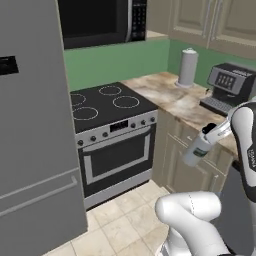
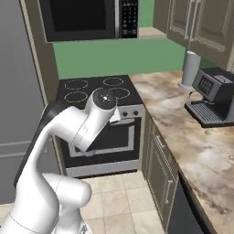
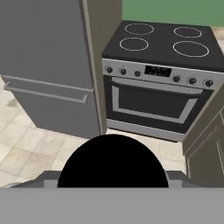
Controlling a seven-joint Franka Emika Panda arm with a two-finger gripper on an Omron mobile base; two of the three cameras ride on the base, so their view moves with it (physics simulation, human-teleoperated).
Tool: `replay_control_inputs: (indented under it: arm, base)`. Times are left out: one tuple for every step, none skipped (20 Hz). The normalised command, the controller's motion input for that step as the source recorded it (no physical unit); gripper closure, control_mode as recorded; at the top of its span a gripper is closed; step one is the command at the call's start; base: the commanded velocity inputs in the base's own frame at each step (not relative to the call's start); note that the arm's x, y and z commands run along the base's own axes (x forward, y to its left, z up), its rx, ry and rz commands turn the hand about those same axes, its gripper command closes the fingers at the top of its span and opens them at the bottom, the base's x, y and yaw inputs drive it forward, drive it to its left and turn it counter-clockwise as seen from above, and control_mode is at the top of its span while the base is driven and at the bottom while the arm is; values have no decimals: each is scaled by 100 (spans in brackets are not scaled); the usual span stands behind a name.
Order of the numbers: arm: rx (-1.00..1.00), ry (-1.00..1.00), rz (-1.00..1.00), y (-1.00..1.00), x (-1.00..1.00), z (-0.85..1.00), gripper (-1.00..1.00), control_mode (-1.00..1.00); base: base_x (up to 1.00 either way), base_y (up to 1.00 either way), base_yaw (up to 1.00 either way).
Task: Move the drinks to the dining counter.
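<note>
One pale bottle point(image 1: 198, 148) gripped—its black cap point(image 3: 113, 161) blocks hand view.

- The arm point(image 2: 68, 137) is glossy white, built of thick rounded tube segments with bulbous elbows.
- A round joint cap point(image 2: 104, 99) is flat grey with a small pale mark at its centre.
- Dark grey bands separate the white shells at the joints.
- A thin dashed seam line runs over one rounded link point(image 1: 192, 220).
- Small dark lettering marks the upright white link point(image 1: 248, 150).
</note>
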Motion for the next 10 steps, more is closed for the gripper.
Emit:
replay_control_inputs:
  arm:
    - [0,0,0,0,0,0,100,100]
    - [0,0,0,0,0,0,100,100]
    - [0,0,0,0,0,0,100,100]
    - [0,0,0,0,0,0,100,100]
    - [0,0,0,0,0,0,100,100]
    - [0,0,0,0,0,0,100,100]
    - [0,0,0,0,0,0,100,100]
    - [0,0,0,0,0,0,100,100]
    - [0,0,0,0,0,0,100,100]
    - [0,0,0,0,0,0,100,100]
  base:
    - [-30,6,37]
    - [-31,6,37]
    - [-32,6,37]
    - [-33,6,37]
    - [-33,6,37]
    - [-32,7,37]
    - [-31,6,37]
    - [-31,7,37]
    - [-31,8,37]
    - [-31,7,37]
